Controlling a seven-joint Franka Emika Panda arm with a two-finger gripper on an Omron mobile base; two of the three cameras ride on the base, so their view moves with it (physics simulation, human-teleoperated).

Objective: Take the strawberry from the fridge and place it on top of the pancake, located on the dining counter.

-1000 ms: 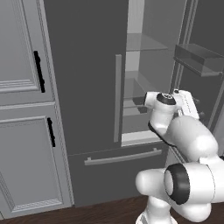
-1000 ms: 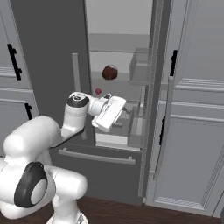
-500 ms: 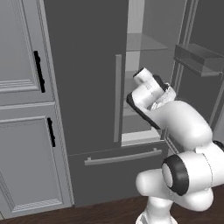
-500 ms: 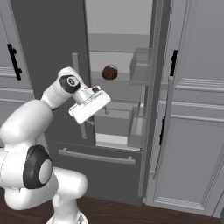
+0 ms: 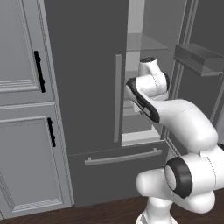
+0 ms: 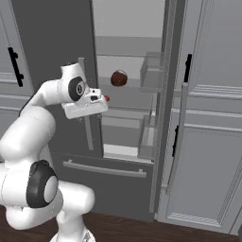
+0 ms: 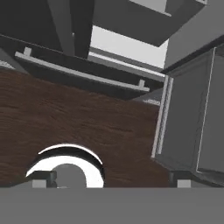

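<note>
The fridge [image 6: 127, 94] stands with its right door swung wide, its glass shelves open just beyond the claw [image 6: 92, 105], and the arm has swung up and leftward over the last second: a second ago the hand sat low and right, in front of the lower shelf, whereas it now hangs higher, near the closed left door's handle [image 6: 84, 101]. The hand has also rolled over, so its camera looks down at the wood floor [image 7: 78, 127] and the bottom drawer's handle [image 7: 83, 74] rather than into the fridge. Up and to the right of the claw, on the shelf, sits the dark reddish-brown round lump [image 6: 119, 78], unmoved. The strawberry [image 6: 107, 98] appears as a red speck just beside the claw's tip; it is too small to say whether it lies on the shelf behind or between the fingers, and I cannot tell how far the claw is spread. The pick therefore looks unconfirmed.
</note>
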